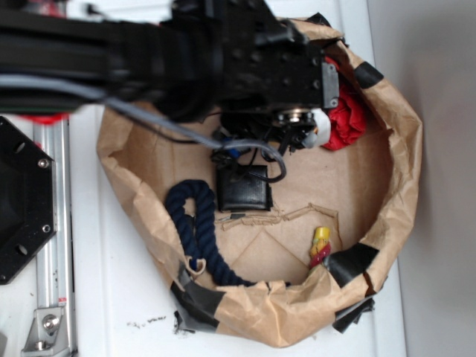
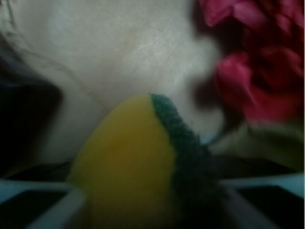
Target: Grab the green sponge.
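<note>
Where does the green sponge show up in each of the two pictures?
Exterior: not visible; the black arm hides it.
Wrist: green sponge at bottom centre, against a yellow face, between the jaws.
Shared landmark: red cloth, right of the arm; upper right in wrist view.

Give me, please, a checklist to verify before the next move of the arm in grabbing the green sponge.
1. Sponge sits between the end effector fingers: ok in the wrist view.
2. Fingers firmly closed on the sponge: they look closed on it, but cannot tell whether firmly, the picture is blurred.
3. Red cloth outside the grip: ok, it lies apart, up and to the right.
4. Sponge confirmed in the exterior view: not ok, the arm hides it.
5. Rope away from the end effector: ok.
</note>
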{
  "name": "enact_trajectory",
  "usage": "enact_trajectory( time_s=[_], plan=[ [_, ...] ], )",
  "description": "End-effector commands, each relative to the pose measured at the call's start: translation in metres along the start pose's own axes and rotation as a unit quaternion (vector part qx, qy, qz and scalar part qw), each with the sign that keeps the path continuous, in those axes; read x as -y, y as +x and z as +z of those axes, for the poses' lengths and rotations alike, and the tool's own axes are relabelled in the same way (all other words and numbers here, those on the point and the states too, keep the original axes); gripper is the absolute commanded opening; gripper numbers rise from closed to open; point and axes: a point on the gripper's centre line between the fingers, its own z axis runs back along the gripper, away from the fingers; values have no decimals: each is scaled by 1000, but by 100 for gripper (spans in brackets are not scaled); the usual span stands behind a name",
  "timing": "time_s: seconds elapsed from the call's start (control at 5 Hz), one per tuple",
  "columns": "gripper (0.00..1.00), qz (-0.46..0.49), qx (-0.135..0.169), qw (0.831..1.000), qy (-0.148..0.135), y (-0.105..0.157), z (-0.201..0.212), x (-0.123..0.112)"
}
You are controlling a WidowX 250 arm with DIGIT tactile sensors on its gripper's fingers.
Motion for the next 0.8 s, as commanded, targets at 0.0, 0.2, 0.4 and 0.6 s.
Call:
enact_trajectory(
  time_s=[0.0,0.2,0.4,0.6],
  plan=[
    [0,193,8,981,20,25,124,10],
    [0,313,-7,950,8,20,137,9],
    [0,337,-1,942,9,18,133,8],
    [0,347,3,938,4,18,130,5]
  ],
)
